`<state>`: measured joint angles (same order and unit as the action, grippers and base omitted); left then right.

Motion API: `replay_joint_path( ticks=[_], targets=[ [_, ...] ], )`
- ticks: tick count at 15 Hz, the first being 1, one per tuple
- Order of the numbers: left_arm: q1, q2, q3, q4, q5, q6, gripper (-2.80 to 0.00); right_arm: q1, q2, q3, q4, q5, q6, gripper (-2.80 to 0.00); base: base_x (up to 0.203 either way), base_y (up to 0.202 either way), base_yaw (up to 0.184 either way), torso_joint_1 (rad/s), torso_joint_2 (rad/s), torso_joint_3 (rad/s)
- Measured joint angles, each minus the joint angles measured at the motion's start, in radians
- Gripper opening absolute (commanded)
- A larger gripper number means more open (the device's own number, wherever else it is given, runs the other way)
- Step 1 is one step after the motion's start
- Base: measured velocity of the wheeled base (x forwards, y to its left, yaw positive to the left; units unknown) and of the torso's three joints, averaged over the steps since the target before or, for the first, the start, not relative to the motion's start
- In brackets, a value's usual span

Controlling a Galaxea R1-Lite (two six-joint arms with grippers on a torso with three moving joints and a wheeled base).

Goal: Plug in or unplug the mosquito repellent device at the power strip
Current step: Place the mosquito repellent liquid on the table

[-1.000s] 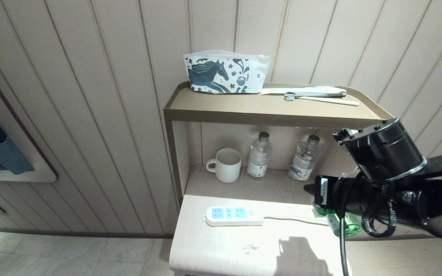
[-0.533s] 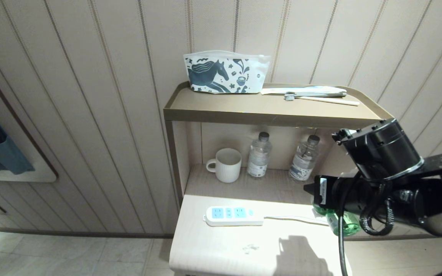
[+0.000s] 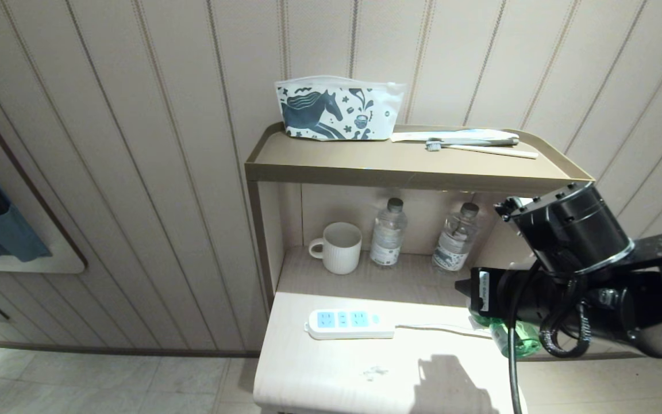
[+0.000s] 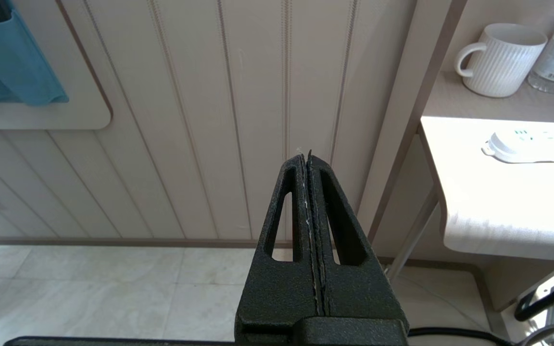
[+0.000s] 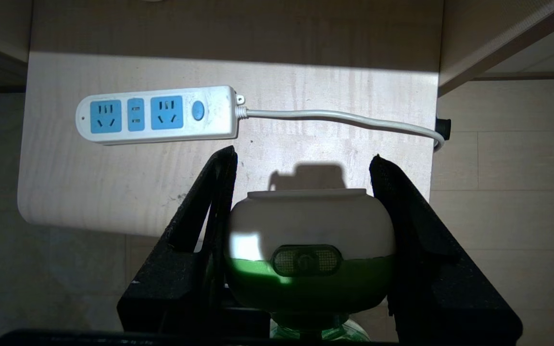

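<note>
Power strip (image 5: 157,114) sits mid-surface (image 5: 113,192), bare room toward the front edge. Right hand (image 5: 301,206) above that gap, clamped on mosquito repellent device (image 5: 308,230).

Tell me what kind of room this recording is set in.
Probably a hotel room or bedroom corner. A panelled wall backs a small shelf unit holding a toiletry pouch, a toothbrush, a white mug and two water bottles.
</note>
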<state>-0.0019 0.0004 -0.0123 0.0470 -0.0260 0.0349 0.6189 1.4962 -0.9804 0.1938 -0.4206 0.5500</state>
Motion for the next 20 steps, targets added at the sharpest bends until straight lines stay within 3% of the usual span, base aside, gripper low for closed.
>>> replay_joint_path(
  ticks=[12,20],
  targets=[
    [0.000,0.000,0.000,0.000,0.000,0.000,-2.80,0.005,0.005,-0.013,-0.001,-0.001,0.001,-2.80,0.000,0.000,0.000,-0.003,0.01,0.003],
    [0.000,0.000,0.000,0.000,0.000,0.000,-2.80,0.005,0.005,-0.014,-0.001,-0.002,0.000,-2.80,0.000,0.000,0.000,-0.201,0.44,0.236]
  ],
)
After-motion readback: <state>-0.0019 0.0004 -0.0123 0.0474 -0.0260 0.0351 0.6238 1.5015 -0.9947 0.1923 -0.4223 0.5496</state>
